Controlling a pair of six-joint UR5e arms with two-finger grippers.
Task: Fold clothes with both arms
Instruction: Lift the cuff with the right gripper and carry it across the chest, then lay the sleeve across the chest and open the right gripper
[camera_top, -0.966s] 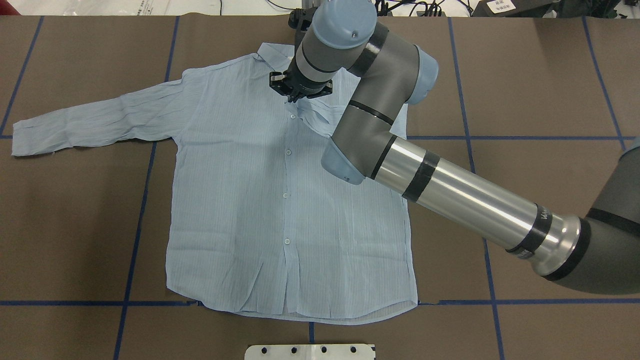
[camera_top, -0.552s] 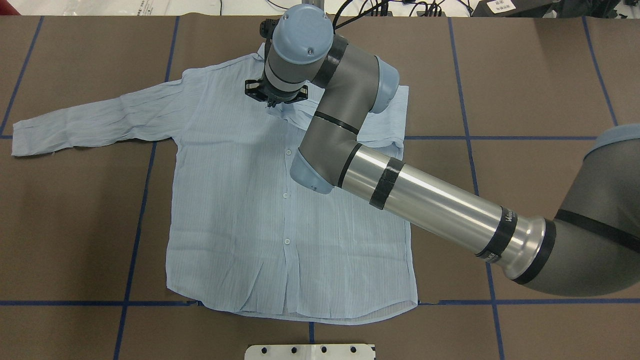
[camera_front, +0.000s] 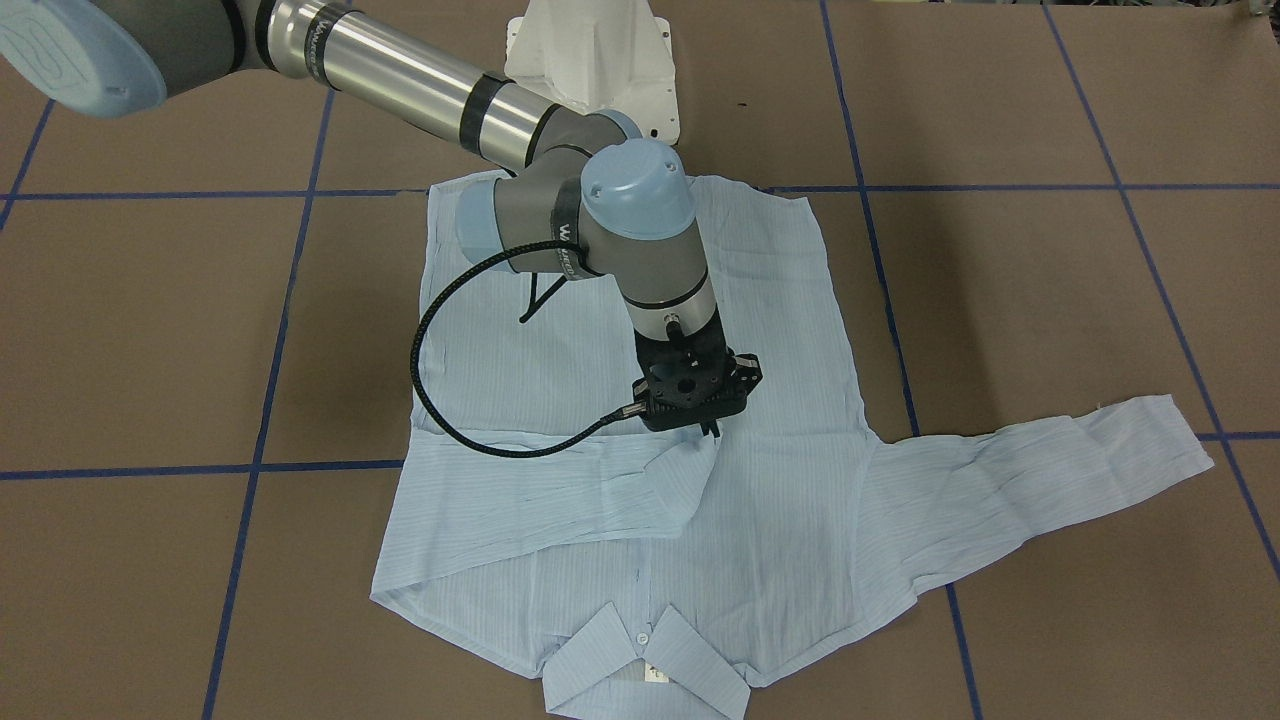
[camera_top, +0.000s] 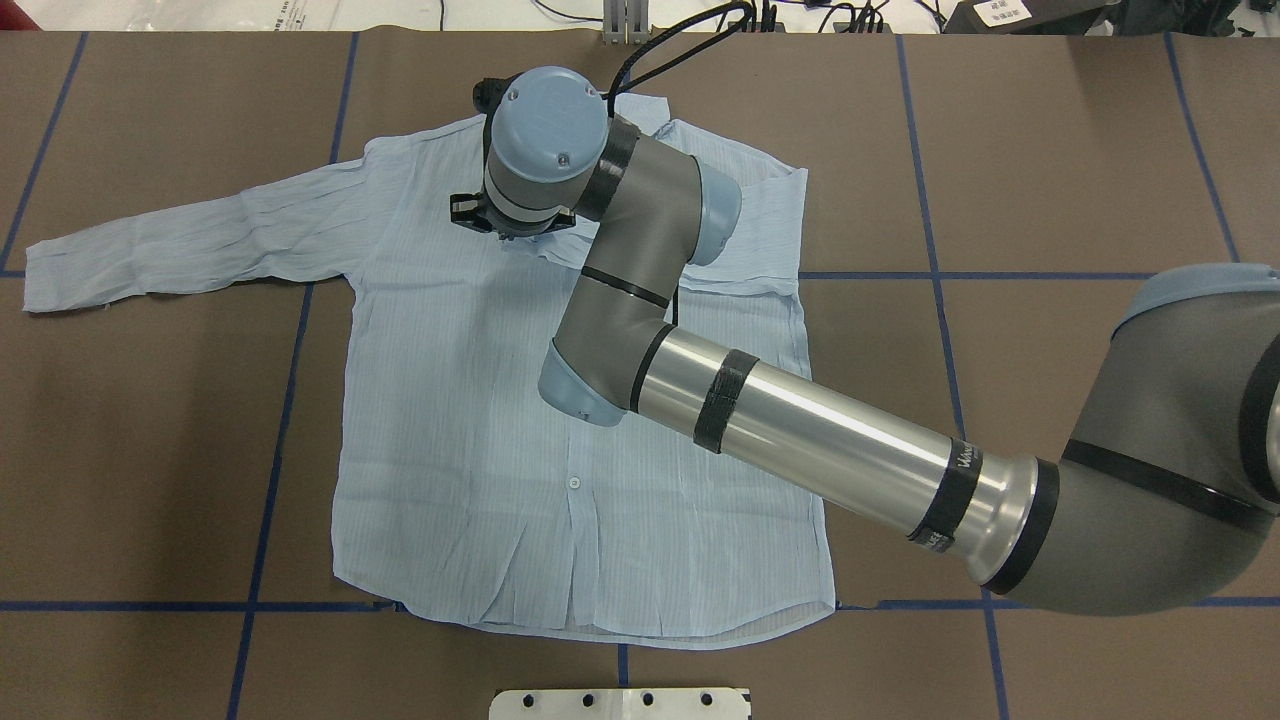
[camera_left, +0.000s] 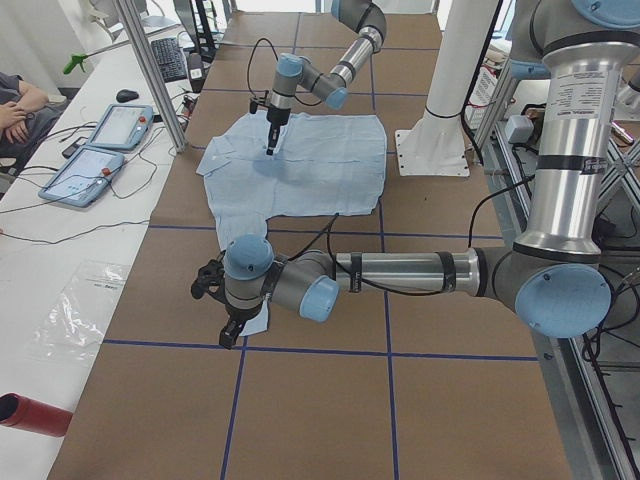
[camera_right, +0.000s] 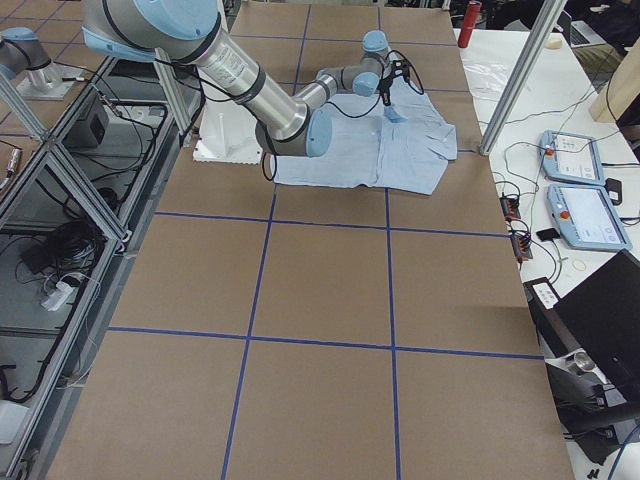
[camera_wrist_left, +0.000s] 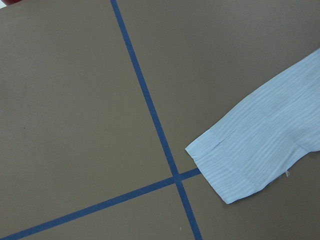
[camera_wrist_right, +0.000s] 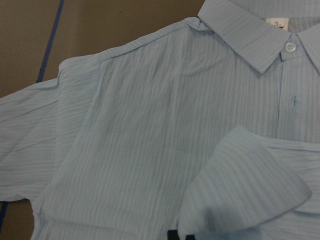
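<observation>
The light blue striped shirt (camera_top: 480, 420) lies flat, front up, collar (camera_front: 645, 665) at the far side from the robot. My right gripper (camera_front: 708, 432) is shut on the cuff of the shirt's left sleeve (camera_front: 540, 500) and holds it just above the chest, left of the button line; the sleeve lies folded across the body. In the overhead view the wrist hides the right gripper (camera_top: 512, 238). The right wrist view shows the raised cuff (camera_wrist_right: 245, 190). The right sleeve (camera_top: 170, 245) lies stretched out. My left gripper (camera_left: 228, 325) hovers over the right sleeve's cuff (camera_wrist_left: 250, 155); I cannot tell whether it is open.
The brown table cover (camera_top: 1050, 150) carries a grid of blue tape lines (camera_top: 285, 400). The white pedestal base (camera_front: 595, 60) stands at the robot's side of the shirt. Two tablets (camera_left: 100, 150) and aluminium posts (camera_left: 150, 70) line the far edge.
My right gripper has moved to the left across the chest, from over the button line to left of it, drawing the left sleeve with it. The rest of the shirt has stayed put.
</observation>
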